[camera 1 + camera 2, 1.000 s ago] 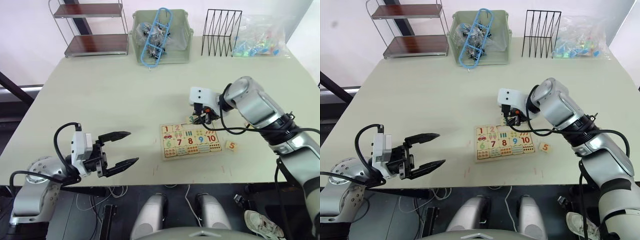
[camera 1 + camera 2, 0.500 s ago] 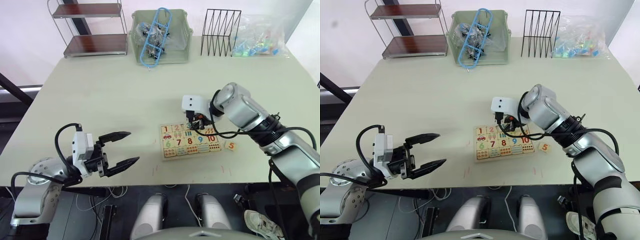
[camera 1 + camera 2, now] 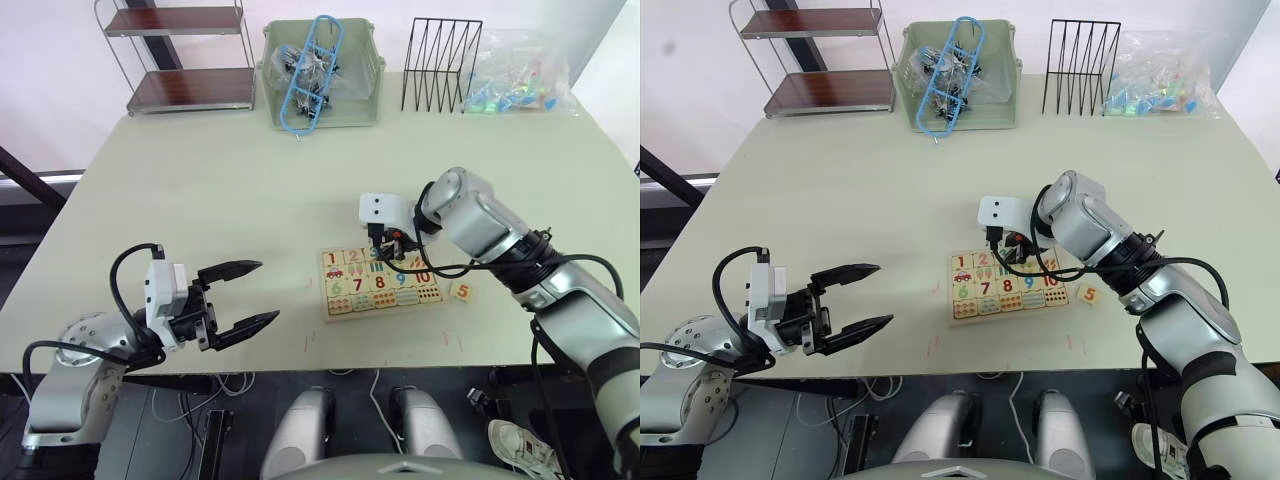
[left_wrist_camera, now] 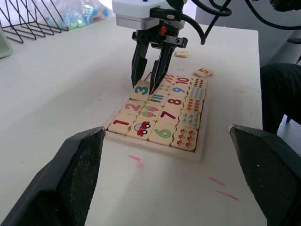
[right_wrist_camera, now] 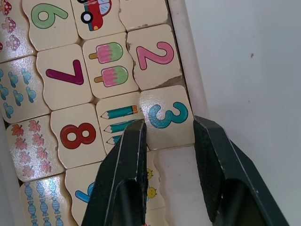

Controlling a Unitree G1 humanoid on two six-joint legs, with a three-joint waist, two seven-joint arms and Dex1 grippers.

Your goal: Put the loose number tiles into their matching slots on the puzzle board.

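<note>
Your left gripper (image 3: pixel 246 294) hangs over the near left edge of the table (image 3: pixel 200 200), fingers spread wide, nothing between them, well apart from the puzzle board (image 3: pixel 381 282). Far side of the table: a two-shelf rack (image 3: pixel 180 55), a green bin (image 3: pixel 322 75) with a blue frame sticking out, a black wire rack (image 3: pixel 440 65) and a clear bag of coloured pieces (image 3: pixel 515 72).

The board lies right of centre near the front edge. In its far row, tile 1 (image 4: pixel 121 123) and tile 2 (image 5: pixel 155 56) sit in their slots. Tile 3 (image 5: pixel 168 117) is in the third slot, though you can't tell if it's fully flat.

Your right gripper (image 4: pixel 149 84) points down at the board's far edge, fingers (image 5: pixel 124 183) part-open, straddling tile 3; whether the pads touch it, can't tell. Next slot (image 5: pixel 181 188) past the 3 is bare wood.

Tile 5 (image 3: pixel 462 291) lies loose on the table just beside the board's right end. Another small tile (image 4: pixel 181 53) lies further off beyond the board, digit unreadable.
</note>
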